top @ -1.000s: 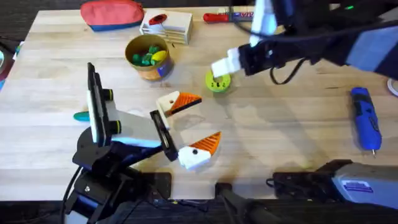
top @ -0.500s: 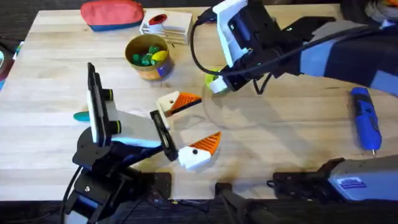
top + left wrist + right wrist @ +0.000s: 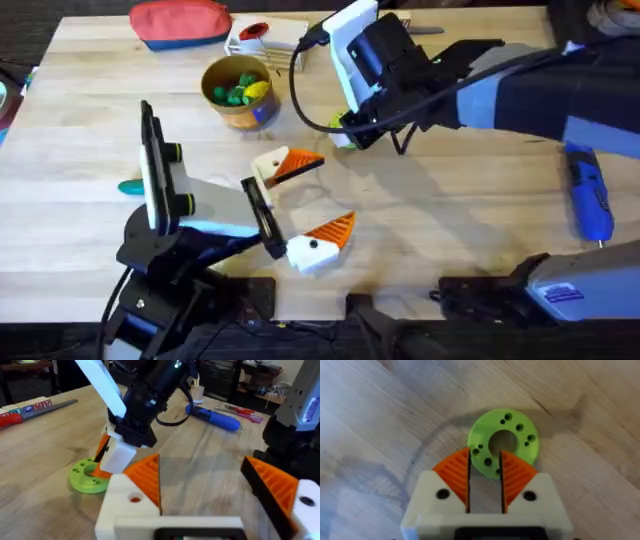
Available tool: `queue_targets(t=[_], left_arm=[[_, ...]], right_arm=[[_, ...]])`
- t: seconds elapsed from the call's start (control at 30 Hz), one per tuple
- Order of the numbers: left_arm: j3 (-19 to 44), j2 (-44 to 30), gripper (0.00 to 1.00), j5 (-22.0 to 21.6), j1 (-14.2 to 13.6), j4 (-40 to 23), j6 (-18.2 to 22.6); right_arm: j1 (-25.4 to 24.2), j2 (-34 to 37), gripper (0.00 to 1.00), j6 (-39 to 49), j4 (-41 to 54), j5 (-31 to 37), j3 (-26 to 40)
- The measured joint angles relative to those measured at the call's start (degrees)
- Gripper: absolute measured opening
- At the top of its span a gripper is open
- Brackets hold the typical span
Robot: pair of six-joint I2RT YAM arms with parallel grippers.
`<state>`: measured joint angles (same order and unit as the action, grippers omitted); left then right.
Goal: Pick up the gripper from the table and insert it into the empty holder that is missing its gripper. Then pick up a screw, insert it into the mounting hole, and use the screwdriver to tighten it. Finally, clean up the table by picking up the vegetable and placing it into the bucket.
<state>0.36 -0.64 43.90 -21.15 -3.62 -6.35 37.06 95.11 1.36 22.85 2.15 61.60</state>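
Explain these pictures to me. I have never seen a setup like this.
These are two robot arms at a wooden table, each ending in a two-finger gripper. One picture looks down from above the table. The other two come from small cameras on each arm's wrist, so the arm's own white and orange fingers show at the bottom.

On the table lie a tan bucket with toys, a red pouch, a blue screwdriver, a teal-green toy piece and a lime-green disc with holes.

The left gripper is open and holds nothing. The right gripper is down at the disc; whether it grips it is unclear.
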Motion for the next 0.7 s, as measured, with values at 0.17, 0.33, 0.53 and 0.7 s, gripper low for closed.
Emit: queue_targets(t=[0.17,0.33,0.53,0.7], left_arm=[[0.00,0.00,0.985,0.00,0.00,-0.02,0.00],[0.00,0.00,0.986,0.02,0.01,-0.01,0.00],[0.00,0.00,0.986,0.00,0.02,0.00,0.00],[0.00,0.00,0.986,0.02,0.00,0.00,0.00]], right_arm=[[0.00,1.17,0.300,-0.01,0.32,0.02,0.00],[0.00,2.66,0.207,0.02,1.32,0.40,0.04],[0.00,2.64,0.057,0.16,1.14,0.42,0.07],[0.00,2.64,0.004,0.16,1.43,0.58,0.11]])
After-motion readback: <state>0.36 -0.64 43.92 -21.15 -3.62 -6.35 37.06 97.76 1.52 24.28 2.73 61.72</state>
